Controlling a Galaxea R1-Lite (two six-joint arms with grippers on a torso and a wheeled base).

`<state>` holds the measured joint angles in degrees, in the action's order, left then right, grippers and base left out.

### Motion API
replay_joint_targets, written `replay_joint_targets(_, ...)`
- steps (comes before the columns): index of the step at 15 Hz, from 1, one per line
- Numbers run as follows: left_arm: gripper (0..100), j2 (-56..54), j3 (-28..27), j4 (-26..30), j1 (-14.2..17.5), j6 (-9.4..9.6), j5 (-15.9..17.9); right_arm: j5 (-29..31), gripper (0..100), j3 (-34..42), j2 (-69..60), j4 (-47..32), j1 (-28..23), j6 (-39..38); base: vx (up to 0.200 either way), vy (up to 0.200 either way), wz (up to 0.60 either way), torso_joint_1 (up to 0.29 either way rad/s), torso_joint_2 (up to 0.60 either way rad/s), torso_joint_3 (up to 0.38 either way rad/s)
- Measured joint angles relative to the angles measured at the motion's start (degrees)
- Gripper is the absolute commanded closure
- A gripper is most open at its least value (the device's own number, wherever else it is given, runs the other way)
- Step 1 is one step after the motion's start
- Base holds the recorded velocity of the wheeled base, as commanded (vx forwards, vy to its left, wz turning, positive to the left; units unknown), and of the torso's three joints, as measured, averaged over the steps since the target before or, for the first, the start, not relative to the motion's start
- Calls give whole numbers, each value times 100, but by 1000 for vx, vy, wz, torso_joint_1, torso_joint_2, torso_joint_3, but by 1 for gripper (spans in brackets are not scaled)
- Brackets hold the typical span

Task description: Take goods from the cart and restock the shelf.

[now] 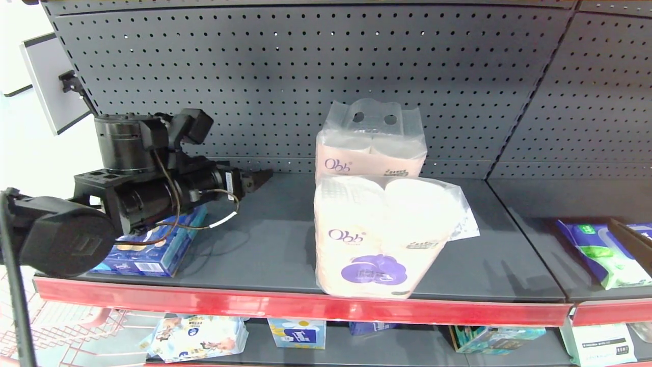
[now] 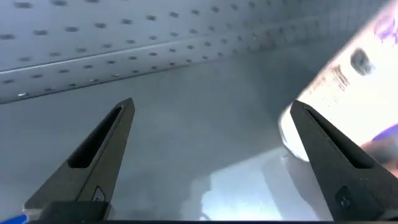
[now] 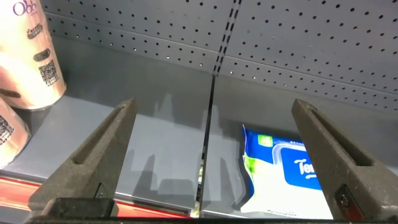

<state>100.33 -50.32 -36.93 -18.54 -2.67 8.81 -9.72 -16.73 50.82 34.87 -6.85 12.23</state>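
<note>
Two packs of toilet rolls stand on the dark shelf (image 1: 265, 239): a front pack (image 1: 379, 237) with a purple patch near the red front edge, and a rear pack (image 1: 369, 142) behind it by the pegboard. My left gripper (image 1: 257, 179) hovers low over the shelf, left of the packs, open with nothing between its fingers; in the left wrist view the left gripper (image 2: 211, 106) has a roll pack (image 2: 354, 87) off to one side. A blue tissue box (image 1: 153, 247) lies beneath the left arm. My right gripper (image 3: 214, 106) is open over the shelf, above a blue-green wipes pack (image 3: 286, 177).
The pegboard back wall (image 1: 316, 71) closes the shelf behind. A divider seam (image 3: 208, 143) separates the shelf sections; the wipes pack (image 1: 603, 252) lies on the right section. Lower shelf holds several tissue packs (image 1: 196, 336). A red wire cart (image 1: 66, 331) sits at lower left.
</note>
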Motion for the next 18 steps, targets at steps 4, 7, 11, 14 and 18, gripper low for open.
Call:
replay_joint_targets(4, 0, 411, -378, 397, -310, 79, -33, 0, 0, -17, 5, 0, 0, 6, 0, 0, 0, 0, 0, 0)
replay_joint_targets(7, 0, 739, -734, 575, -447, 87, -143, -2, 0, -6, 2, 2, -1, 6, 0, 0, 0, 0, 0, 0)
replay_joint_targets(11, 0, 995, -973, 657, -731, 87, -212, -2, 0, 9, 2, 2, 0, 6, 0, 0, 0, 0, 0, 0)
replay_joint_targets(14, 0, 1150, -1114, 666, -811, 84, -255, 4, 0, 13, -16, 0, -4, 6, 0, 0, 0, 0, 0, 0)
replay_joint_targets(18, 0, 1254, -1250, 749, -885, 84, -261, 17, 0, 13, -39, 0, -9, 4, 0, 0, 0, 0, 0, 0)
